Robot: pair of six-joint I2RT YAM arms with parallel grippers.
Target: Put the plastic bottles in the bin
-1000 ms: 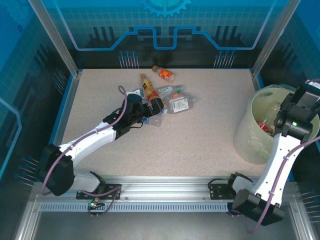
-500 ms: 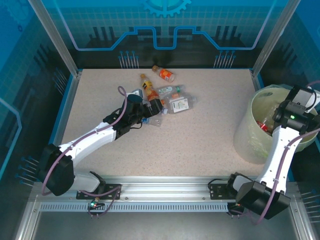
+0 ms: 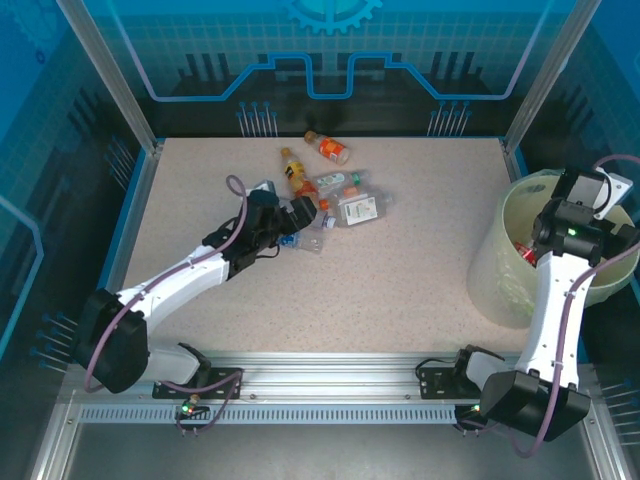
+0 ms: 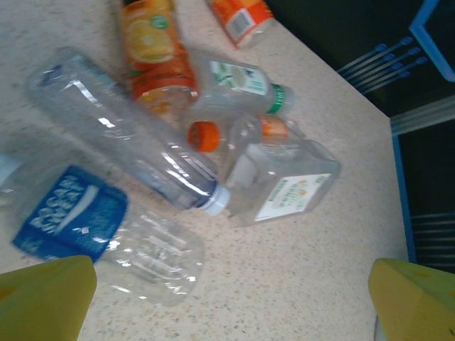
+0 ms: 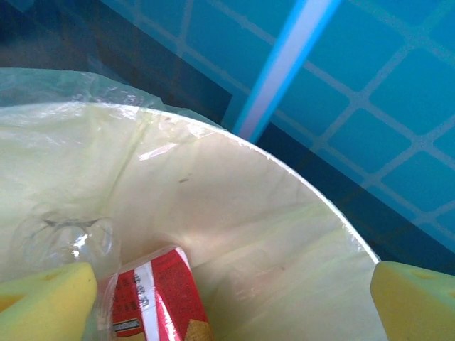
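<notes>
While my right pincer (image 5: 227, 298) hangs released above the bin (image 5: 284, 170), pads (image 5: 43, 298) spread wide with nothing between them, a red-labelled bottle (image 5: 160, 295) lies below me inside the bin, just beside my left pad. My left pincer (image 4: 231, 302) is released too, empty, poised over the table (image 4: 306, 277). Ahead of it the other bottles lie bunched together: a blue-labelled bottle (image 4: 71, 217) nearest my left pad, a clear bottle (image 4: 121, 135) touching it beyond, an orange bottle (image 4: 153, 50) farthest off
</notes>
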